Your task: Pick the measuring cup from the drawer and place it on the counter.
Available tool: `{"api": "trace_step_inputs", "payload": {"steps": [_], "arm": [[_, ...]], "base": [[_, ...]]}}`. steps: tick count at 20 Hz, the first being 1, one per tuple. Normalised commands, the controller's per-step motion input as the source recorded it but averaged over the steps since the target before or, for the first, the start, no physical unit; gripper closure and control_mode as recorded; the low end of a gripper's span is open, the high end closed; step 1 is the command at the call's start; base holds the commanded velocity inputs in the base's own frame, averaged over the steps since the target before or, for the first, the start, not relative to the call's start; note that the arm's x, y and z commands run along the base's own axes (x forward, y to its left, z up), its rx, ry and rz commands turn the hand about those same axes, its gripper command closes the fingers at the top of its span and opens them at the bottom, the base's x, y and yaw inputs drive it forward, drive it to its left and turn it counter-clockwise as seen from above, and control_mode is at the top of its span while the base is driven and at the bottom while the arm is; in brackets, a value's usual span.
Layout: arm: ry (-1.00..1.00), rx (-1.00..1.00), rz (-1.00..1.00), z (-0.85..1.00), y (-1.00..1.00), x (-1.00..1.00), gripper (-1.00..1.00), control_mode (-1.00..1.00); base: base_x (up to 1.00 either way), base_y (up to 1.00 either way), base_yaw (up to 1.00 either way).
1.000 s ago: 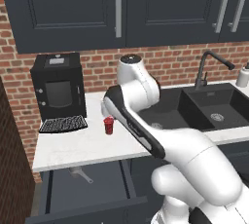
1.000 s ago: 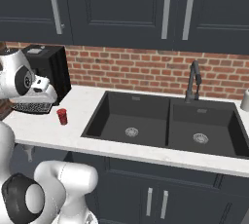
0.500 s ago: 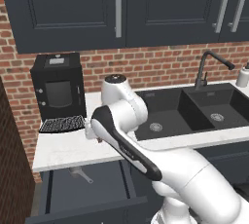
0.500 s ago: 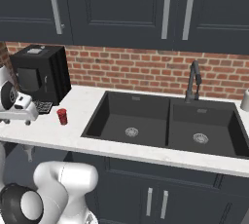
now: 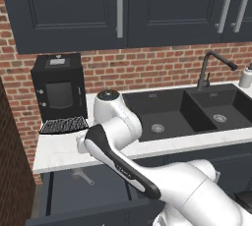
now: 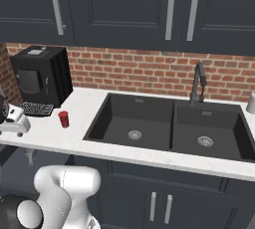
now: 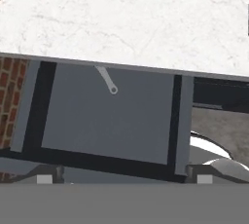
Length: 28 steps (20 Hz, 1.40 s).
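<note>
1. The drawer (image 7: 112, 121) under the bench (image 7: 97, 23) is pulled out, so the robot can reach down into it
2. The measuring cup (image 5: 78, 173) lies at the back of the drawer. Its round part is tucked under the bench edge
3. From the hand view, just its thin handle (image 7: 107, 79) pokes out from under the bench edge. It has a small ring at the tip
4. The fingers (image 7: 121, 179) are spread wide apart and hold nothing. They hang above the open drawer and look down into it
5. I think the hand is up there so it can line up with the cup before it goes down
6. The handle looks like the easy part to grab, because the bench covers the rest of the cup
7. A small red cup (image 6: 63, 119) stands on the bench near the black coffee machine (image 6: 42, 76). It is not the thing to pick
8. The bench has bare white room next to the black sink (image 6: 169, 128), a good spot for the cup
</note>
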Motion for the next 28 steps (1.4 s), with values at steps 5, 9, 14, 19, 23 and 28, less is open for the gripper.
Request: {"api": "trace_step_inputs", "payload": {"steps": [5,9,14,19,23,28], "arm": [[0.0,0.0,0.0,-0.04,0.2,0.0,-1.0,-1.0],[0.0,0.0,0.0,-0.05,0.18,0.0,-1.0,-1.0],[0.0,0.0,0.0,-0.12,0.02,-0.06,-1.0,-1.0],[0.0,0.0,0.0,-0.23,0.05,-0.12,-1.0,-1.0],[0.0,0.0,0.0,-0.21,0.01,-0.08,-1.0,-1.0],[0.0,0.0,0.0,-0.18,0.0,-0.04,-1.0,-1.0]], "base": [[0.0,0.0,0.0],[0.0,0.0,0.0],[0.0,0.0,0.0],[0.0,0.0,0.0],[0.0,0.0,0.0],[0.0,0.0,0.0]]}}
